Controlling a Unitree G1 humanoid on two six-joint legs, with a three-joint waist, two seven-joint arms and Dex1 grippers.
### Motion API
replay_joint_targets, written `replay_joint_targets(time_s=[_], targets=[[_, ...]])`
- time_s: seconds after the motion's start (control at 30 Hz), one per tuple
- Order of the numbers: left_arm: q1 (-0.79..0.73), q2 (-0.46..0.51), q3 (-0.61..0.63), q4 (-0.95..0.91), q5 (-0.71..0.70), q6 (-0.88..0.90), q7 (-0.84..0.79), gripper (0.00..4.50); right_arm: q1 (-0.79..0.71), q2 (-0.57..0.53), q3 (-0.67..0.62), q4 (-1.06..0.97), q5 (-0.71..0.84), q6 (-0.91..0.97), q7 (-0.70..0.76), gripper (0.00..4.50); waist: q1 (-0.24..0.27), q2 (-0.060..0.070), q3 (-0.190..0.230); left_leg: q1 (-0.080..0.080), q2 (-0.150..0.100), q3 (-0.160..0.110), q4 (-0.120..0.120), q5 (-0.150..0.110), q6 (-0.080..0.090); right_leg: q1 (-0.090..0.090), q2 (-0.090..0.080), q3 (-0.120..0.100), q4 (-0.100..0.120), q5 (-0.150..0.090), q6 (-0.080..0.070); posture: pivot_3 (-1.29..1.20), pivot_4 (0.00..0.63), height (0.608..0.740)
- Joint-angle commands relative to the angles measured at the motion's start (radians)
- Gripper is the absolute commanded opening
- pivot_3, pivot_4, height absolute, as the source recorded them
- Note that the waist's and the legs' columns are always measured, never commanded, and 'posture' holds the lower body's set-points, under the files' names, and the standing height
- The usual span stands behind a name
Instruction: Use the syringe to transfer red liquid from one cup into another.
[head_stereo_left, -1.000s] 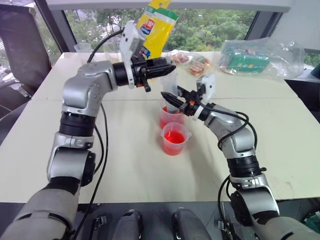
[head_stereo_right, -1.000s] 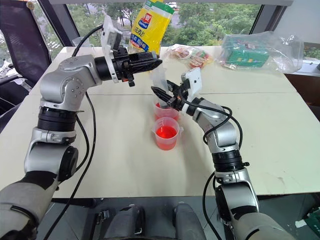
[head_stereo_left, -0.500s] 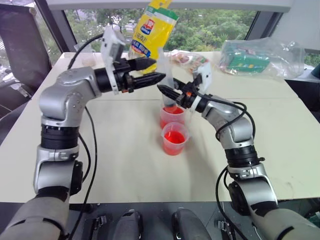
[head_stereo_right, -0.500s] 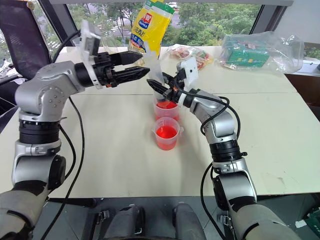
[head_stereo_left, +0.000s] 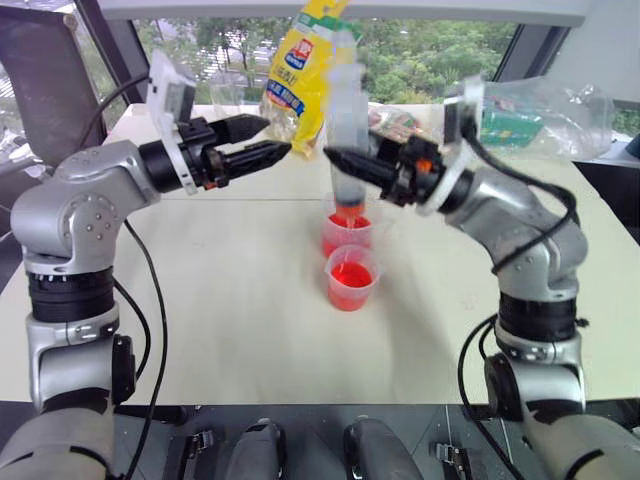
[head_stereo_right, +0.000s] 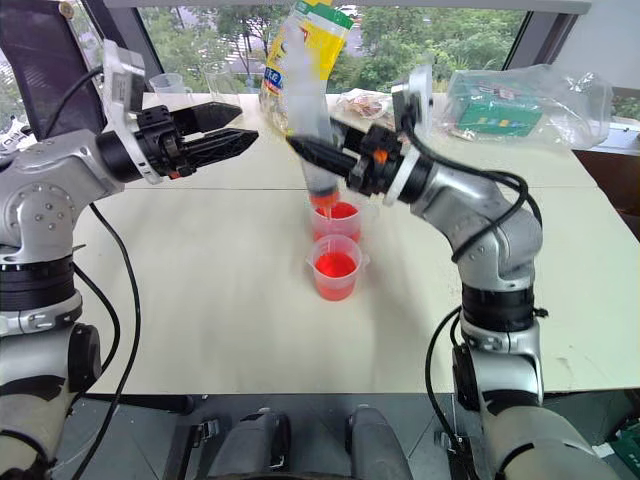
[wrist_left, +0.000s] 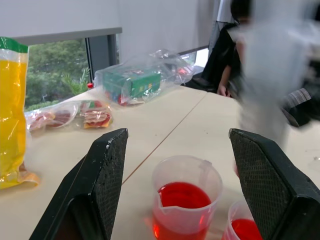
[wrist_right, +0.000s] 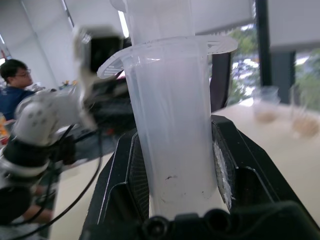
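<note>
Above the cream table (head_stereo_left: 250, 330) — syringe (wrist_right: 172, 125) upright, clamped in right gripper (head_stereo_left: 345, 160); left gripper (head_stereo_left: 270, 138) beside it, unclenched, empty.

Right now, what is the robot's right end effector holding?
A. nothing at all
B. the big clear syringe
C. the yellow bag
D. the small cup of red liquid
B: the right end effector is shut on the barrel of the syringe, holding it upright over the two cups of red liquid.
</note>
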Motion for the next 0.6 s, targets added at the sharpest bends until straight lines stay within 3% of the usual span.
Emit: replay_joint_targets(time_s=[0.03, 0.23, 0.6], targets=[[-0.079, -0.025, 0.007, 0.010, -0.018, -0.023, 0.024, 3.31, 0.069, 0.009, 0.022, -0.059, -0.026, -0.064, -0.012, 1.35, 0.001, 0.000, 0.000, 0.000, 0.000, 0.000, 0.000, 0.000, 0.000, 0.000, 0.000, 0.000, 0.000, 0.000, 0.000, 0.00, 0.150, 0.740], [-0.123, -0.071, -0.022, 0.027, -0.021, -0.014, 0.023, 3.31, 0.162, 0.036, 0.071, -0.047, -0.100, -0.163, -0.031, 1.35, -0.004, 0.000, 0.000, 0.000, 0.000, 0.000, 0.000, 0.000, 0.000, 0.000, 0.001, 0.000, 0.000, 0.000, 0.000, 0.00, 0.150, 0.740], [-0.127, -0.121, -0.114, 0.060, 0.014, -0.045, -0.015, 3.31, 0.175, 0.043, 0.089, -0.047, -0.114, -0.187, -0.042, 1.35, -0.001, 0.000, 0.000, 0.000, 0.000, 0.000, 0.000, 0.000, 0.000, 0.000, 0.001, 0.000, 0.000, 0.000, 0.000, 0.00, 0.150, 0.740]])
